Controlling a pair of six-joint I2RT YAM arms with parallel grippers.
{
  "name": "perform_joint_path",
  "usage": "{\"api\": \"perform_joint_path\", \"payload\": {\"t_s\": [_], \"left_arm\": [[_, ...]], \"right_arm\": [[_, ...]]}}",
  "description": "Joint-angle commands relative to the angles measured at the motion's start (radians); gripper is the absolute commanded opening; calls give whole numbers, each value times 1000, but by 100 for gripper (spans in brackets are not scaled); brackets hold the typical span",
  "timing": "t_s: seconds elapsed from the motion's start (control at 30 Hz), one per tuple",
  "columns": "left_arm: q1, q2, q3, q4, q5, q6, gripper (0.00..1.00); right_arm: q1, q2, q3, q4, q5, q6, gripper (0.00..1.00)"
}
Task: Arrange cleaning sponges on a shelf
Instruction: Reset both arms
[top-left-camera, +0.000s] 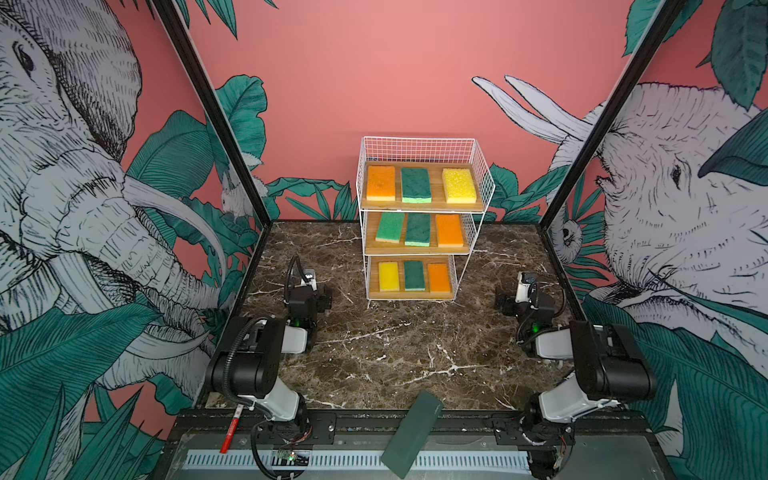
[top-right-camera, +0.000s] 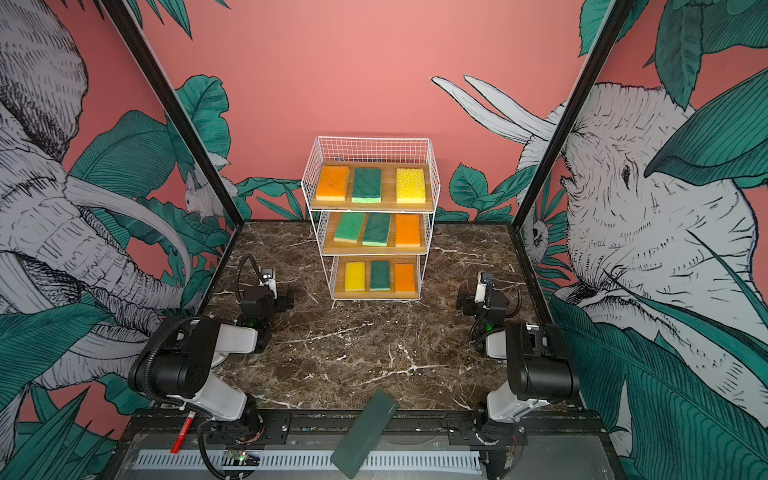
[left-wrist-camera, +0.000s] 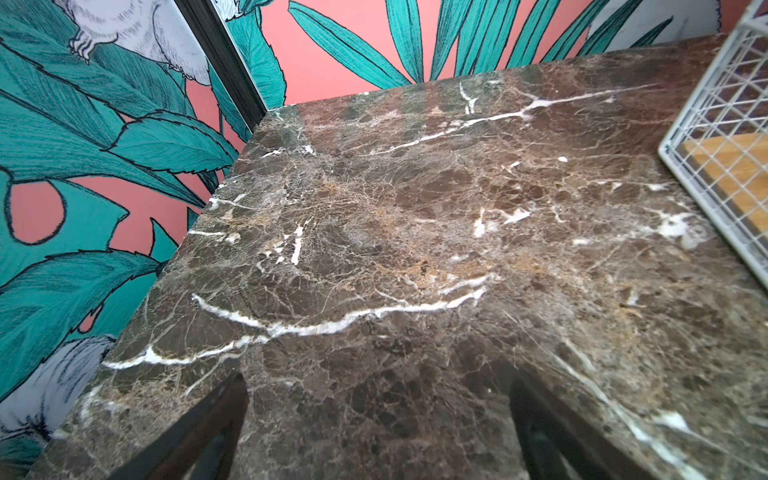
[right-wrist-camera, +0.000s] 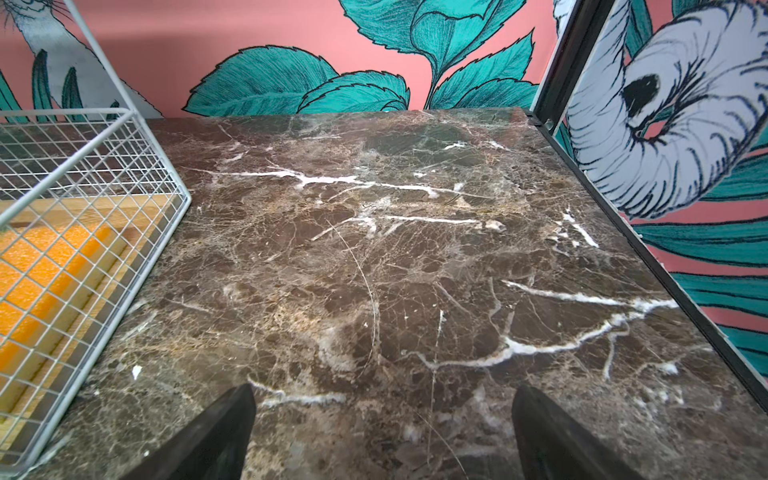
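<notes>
The left claw (left-wrist-camera: 376, 432) and right claw (right-wrist-camera: 384, 432) both stand spread wide and released, empty, hovering over bare marble near the table's (top-left-camera: 395, 353) left and right edges. A dark green slab (top-left-camera: 411, 434) overhangs the near edge. Toward the far edge, the wire shelf (top-left-camera: 482, 174) carries nine cleaning sponges (top-left-camera: 415, 275), three on each wooden board. Jungle-print walls enclose the table.

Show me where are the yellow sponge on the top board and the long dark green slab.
yellow sponge (top-left-camera: 459, 185): top view, centre of its top face.
dark green slab (top-left-camera: 412, 434): top view, middle of its flat face.
</notes>
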Motion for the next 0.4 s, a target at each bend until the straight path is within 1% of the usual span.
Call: {"api": "perform_joint_path", "payload": {"t_s": [0.0, 0.2, 0.3, 0.37], "left_arm": [[5, -18, 15, 21, 4, 5, 100], [5, -19, 15, 22, 3, 6, 100], [6, -19, 15, 21, 4, 6, 100], [6, -18, 15, 22, 4, 6, 100]], "right_arm": [[6, -5, 20, 30, 11, -3, 99], [13, -3, 31, 12, 23, -7, 99], [58, -8, 58, -50, 110, -36, 99], [65, -9, 58, -49, 122, -42, 99]]}}
